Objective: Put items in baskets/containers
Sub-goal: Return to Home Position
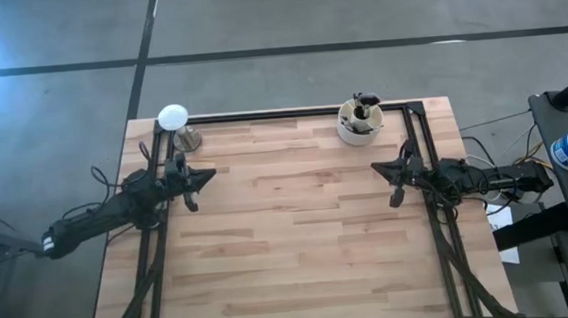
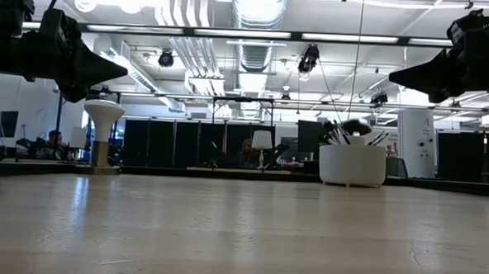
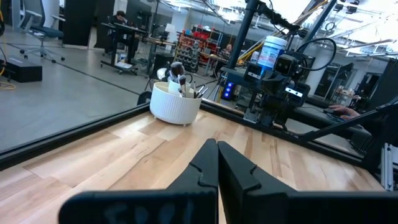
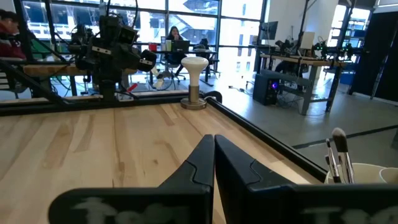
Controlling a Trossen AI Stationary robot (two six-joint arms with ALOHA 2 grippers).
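At one o'clock on the wooden table (image 1: 300, 238), close against the black frame rail (image 1: 291, 113): cream-white round cup (image 1: 360, 124), upright, packed with makeup brushes (image 1: 363, 103) standing heads-up and fanning out over the rim. Among them, in the low view, one wide fluffy dark head (image 2: 357, 125) topping the bunch. Out at eleven o'clock, well apart from the cup, white disc on a metallic stand (image 1: 173, 118). At nine o'clock, left gripper (image 1: 208, 174), raised clear of the boards, pointing toward three, jaws pressed together with nothing between. Opposite, at three o'clock, right gripper (image 1: 379, 166), likewise lifted off the tabletop, pointing toward nine, jaws pressed together and holding nothing. Beyond the table, in the right wrist view, person (image 4: 173, 34) seated at a desk.
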